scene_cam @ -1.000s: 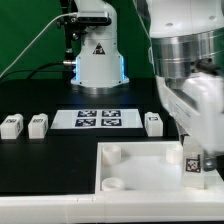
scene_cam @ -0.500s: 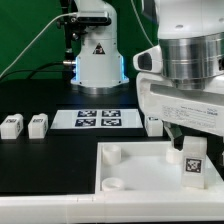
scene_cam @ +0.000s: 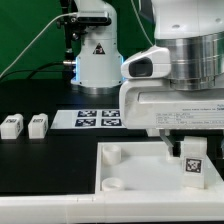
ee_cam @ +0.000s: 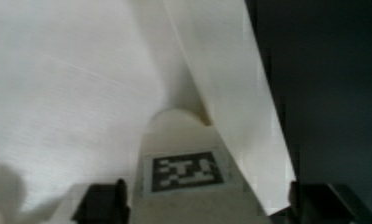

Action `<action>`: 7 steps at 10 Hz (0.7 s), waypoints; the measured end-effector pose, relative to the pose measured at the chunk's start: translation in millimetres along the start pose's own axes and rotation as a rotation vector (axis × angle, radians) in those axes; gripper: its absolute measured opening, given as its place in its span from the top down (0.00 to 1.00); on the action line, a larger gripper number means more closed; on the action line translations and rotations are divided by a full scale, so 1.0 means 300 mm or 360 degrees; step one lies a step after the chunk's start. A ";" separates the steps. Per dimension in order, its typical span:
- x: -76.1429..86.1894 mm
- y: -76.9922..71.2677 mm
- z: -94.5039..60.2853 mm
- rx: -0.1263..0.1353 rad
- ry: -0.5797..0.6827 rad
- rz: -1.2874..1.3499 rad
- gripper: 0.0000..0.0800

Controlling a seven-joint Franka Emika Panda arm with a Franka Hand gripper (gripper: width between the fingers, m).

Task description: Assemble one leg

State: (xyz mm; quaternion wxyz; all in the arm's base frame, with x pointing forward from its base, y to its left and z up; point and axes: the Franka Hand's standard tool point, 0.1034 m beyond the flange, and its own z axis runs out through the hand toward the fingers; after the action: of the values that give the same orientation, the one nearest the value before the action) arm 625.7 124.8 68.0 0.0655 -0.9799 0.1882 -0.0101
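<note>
From the exterior view's left I log two small white legs lying apart on the black table (scene_cam: 30, 150): the first leg (scene_cam: 11, 125) nearest the edge, the second leg (scene_cam: 37, 124) just beside it, both on their sides with a blank end facing the camera. Next along lies the marker board (scene_cam: 98, 119), flat, with four tags showing (its far end is hidden behind the arm). Behind it stands the robot base (scene_cam: 97, 55) with its triangular warning label. In front, the large white plate (scene_cam: 140, 168) lies flat near the table's front edge, and two round corner sockets (scene_cam: 111, 153) show on its side nearest the exterior view's left. Towards the exterior view's right, the arm's wrist fills the upper frame, and the gripper (scene_cam: 178, 137) hangs just above the plate. Below it the task's leg (scene_cam: 192, 163) stands upright on the plate's corner towards the exterior view's right, tag facing the camera. In the wrist view I see that same tagged leg (ee_cam: 193, 165) between the two dark fingertips (ee_cam: 108, 200), with a clear gap on each side (neither pad touches it), so I record the jaws as spread wide and holding nothing. The plate's white surface (ee_cam: 76, 90) fills most of the wrist view, the dark table beside it.
</note>
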 end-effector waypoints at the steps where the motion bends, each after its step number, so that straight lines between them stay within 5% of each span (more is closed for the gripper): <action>1: 0.002 0.008 0.000 -0.0005 0.0000 0.0005 0.59; 7: 0.024 0.003 0.003 0.0003 -0.0044 0.1364 0.63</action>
State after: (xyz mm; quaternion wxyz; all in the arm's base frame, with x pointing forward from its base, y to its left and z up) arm 632.0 121.5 66.8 0.0673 -0.8130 0.5775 0.0310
